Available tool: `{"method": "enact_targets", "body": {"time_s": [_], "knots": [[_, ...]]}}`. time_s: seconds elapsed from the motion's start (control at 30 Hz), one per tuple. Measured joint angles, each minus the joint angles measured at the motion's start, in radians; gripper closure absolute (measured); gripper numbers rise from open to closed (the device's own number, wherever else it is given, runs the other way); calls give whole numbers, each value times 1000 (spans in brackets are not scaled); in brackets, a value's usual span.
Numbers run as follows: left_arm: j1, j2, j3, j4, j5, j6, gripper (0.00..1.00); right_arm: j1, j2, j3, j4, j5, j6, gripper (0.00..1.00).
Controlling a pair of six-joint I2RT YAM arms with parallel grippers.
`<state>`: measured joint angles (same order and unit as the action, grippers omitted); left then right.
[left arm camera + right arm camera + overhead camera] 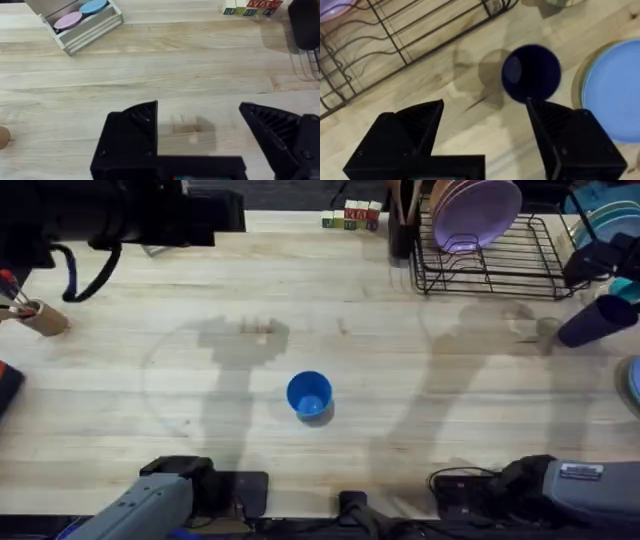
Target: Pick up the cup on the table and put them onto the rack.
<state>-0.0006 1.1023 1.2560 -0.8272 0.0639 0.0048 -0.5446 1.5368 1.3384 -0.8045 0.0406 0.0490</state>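
Observation:
A bright blue cup (309, 395) stands upright in the middle of the table, mouth up. A dark purple cup (597, 320) sits at the far right, just in front of the black wire rack (490, 255). In the right wrist view this purple cup (531, 73) lies just beyond the fingertips, beside the rack's wires (380, 45). My right gripper (590, 270) (485, 107) hovers over it, open and holding nothing. My left gripper (225, 212) (197, 112) is raised high at the back left, open over bare wood.
Purple plates (478, 210) fill the rack's back slots. Teal dishes (612, 220) and a blue plate (615, 90) crowd the right edge. Coloured blocks (350, 218) line the back edge. A tan pen holder stands at far left. A grey tray (80, 25) holds coloured discs.

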Motion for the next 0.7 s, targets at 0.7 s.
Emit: {"method": "enact_targets", "body": {"time_s": [0.7], "knots": [[0,0,0,0,0,0,7,0,145,0,117,1,0,5]]}}
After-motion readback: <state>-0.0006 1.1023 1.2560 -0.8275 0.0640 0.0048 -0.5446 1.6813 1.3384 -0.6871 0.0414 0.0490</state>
